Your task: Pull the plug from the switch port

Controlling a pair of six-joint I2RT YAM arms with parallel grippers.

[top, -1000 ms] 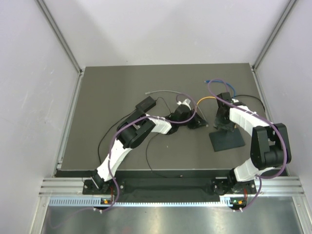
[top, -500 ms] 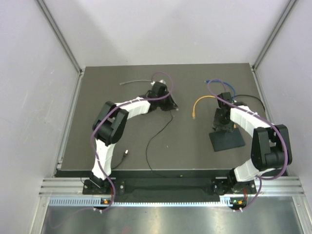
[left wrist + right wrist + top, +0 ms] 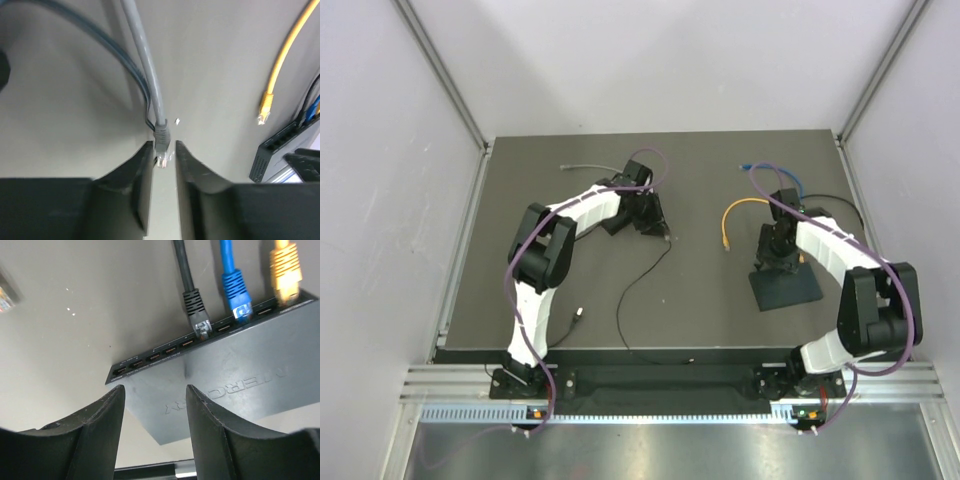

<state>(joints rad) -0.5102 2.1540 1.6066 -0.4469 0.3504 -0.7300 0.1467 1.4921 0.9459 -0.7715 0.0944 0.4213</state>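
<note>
- On my left gripper the jaws are opening by the grey plug, well apart from the switch.
- On my right gripper the jaws stand apart over the switch.

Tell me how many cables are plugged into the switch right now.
3, side by side in the switch: a black plug, a blue plug, then a yellow plug at the right wrist view's edge. More may sit out of frame.
</note>
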